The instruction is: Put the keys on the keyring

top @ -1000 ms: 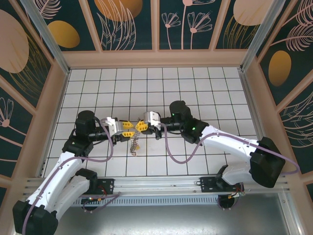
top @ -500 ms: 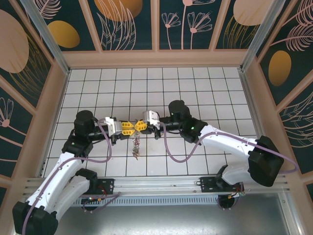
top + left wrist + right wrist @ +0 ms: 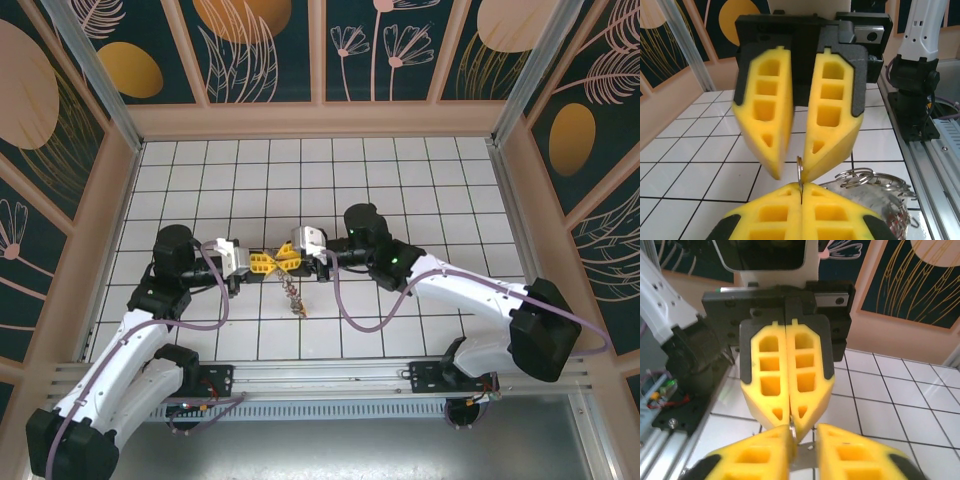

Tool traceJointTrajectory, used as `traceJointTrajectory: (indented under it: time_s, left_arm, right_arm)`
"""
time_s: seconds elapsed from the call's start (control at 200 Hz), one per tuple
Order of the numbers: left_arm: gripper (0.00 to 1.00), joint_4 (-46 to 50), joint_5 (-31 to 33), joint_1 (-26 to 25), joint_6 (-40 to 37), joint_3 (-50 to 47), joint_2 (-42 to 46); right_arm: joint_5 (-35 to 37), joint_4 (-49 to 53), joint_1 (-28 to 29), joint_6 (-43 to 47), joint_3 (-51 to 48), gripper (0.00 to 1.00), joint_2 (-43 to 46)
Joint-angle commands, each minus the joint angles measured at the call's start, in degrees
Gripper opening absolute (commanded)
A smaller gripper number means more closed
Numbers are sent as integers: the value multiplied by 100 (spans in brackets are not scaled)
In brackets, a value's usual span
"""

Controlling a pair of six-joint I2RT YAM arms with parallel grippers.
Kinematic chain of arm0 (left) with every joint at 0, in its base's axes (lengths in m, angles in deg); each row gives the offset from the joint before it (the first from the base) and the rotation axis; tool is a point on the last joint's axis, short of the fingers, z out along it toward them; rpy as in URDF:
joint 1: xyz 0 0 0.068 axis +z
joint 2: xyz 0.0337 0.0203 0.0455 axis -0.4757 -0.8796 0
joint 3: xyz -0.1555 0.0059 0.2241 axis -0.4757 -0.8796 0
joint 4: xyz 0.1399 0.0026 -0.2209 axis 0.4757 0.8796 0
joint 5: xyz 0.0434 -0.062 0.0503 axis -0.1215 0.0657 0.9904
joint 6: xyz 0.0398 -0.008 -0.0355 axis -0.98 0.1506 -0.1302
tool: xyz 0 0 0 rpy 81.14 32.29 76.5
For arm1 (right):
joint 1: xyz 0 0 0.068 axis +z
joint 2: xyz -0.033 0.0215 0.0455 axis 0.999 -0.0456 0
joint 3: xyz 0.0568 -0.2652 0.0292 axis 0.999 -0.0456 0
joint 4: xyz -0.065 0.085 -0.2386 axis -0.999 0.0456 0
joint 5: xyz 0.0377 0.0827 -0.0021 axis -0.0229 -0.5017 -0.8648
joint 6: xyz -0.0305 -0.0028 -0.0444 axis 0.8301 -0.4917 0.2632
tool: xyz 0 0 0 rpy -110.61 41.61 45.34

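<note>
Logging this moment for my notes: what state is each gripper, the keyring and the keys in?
Left gripper: shut on the keyring.
Right gripper: open, fingers apart beside the ring.
Keyring: pinched edge-on by the left gripper.
Keys: hanging in a bunch below the grippers.

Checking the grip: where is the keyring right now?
The keyring is pinched in the left gripper, mid-table in the top view, tip-to-tip with the right gripper, its bunch hanging below.
</note>
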Motion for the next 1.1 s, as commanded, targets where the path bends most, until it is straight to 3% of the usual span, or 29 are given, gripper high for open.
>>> traceJointTrajectory:
  time_s: [0.0, 0.22, 0.395, 0.491, 0.771, 0.926, 1.096]
  left_arm:
    - [0, 212, 106, -3, -403, 282, 92]
    - [0, 1189, 380, -10, -1134, 595, -115]
    - [0, 1618, 589, -3, -1486, 710, -207]
    - [0, 1599, 551, -6, -1527, 704, -237]
    - [0, 762, 88, -3, -1013, 499, -281]
    - [0, 621, -88, -8, -1286, 383, -284]
    - [0, -786, -260, -3, -469, -167, 20]
  right_arm:
    - [174, 1029, 7, 678, 402, 30, 301]
    - [835, 2598, 25, 1364, 875, 35, 336]
    - [1294, 2801, 144, 1382, 1083, 35, 217]
    - [1208, 2707, 164, 1134, 1190, 35, 74]
    - [758, 2197, 192, 823, 1099, 34, -133]
    - [694, 2060, 140, 722, 916, 38, -8]
    - [681, 1748, 152, 561, 622, 38, 242]
